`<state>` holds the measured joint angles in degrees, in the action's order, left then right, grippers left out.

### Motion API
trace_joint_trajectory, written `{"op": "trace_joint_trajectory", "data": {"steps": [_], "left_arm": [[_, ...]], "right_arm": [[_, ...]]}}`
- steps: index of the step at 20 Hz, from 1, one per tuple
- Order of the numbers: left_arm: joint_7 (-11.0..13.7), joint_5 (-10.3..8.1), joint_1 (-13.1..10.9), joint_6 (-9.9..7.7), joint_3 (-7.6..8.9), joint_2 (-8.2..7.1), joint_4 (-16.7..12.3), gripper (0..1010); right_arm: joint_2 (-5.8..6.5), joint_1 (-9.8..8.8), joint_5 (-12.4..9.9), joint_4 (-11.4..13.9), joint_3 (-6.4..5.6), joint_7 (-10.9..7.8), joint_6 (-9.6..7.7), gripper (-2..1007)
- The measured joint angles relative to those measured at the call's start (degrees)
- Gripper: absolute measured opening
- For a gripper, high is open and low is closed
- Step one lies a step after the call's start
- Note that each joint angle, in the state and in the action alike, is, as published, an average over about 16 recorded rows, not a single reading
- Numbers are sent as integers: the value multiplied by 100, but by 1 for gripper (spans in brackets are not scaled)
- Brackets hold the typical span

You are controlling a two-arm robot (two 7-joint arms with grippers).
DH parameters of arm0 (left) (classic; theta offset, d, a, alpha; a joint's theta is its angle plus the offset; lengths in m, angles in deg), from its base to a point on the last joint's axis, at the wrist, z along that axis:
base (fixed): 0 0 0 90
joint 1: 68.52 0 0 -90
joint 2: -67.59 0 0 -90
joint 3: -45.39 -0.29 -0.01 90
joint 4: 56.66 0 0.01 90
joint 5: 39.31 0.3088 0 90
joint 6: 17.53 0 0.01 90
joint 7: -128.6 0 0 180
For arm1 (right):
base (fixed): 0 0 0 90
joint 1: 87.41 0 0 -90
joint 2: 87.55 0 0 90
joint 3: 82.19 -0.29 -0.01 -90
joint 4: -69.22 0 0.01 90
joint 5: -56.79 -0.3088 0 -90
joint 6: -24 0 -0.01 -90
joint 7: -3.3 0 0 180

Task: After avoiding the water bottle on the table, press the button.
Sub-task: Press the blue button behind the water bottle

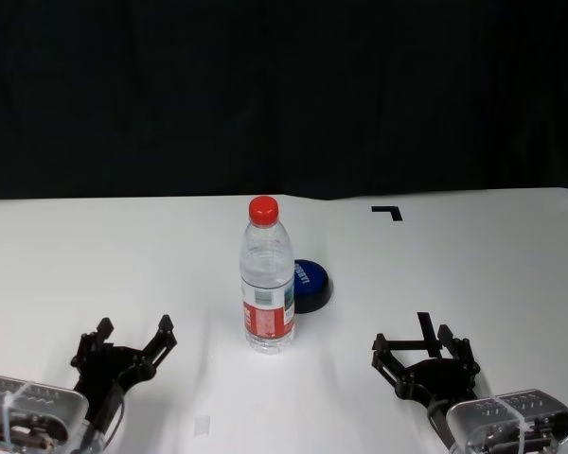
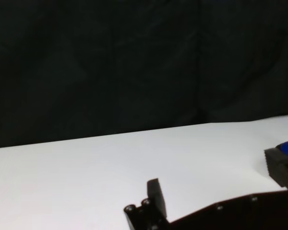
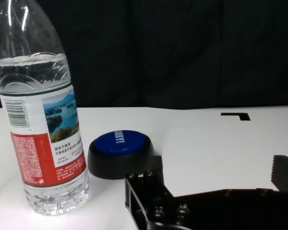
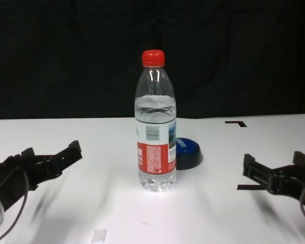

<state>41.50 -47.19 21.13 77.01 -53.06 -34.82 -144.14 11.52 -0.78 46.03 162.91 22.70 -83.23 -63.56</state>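
The water bottle, clear with a red cap and a red, white and blue label, stands upright in the middle of the white table. The dark blue button sits just behind it to the right, close to the bottle's base. Both also show in the chest view, the bottle and the button, and in the right wrist view, the bottle and the button. My left gripper is open and empty near the front left. My right gripper is open and empty near the front right, level with the bottle.
A black tape corner mark lies at the back right. A black tape strip lies by the right gripper. A small pale tape piece lies near the front edge. A black curtain backs the table.
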Motion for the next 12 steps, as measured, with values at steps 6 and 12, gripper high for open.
{"op": "trace_joint_trajectory", "data": {"steps": [6,12], "left_arm": [[0,0,0,0,0,0,0,1009],[0,0,0,0,0,0,0,1009]], "right_arm": [[0,0,0,0,0,0,0,1002],[0,0,0,0,0,0,0,1002]]}}
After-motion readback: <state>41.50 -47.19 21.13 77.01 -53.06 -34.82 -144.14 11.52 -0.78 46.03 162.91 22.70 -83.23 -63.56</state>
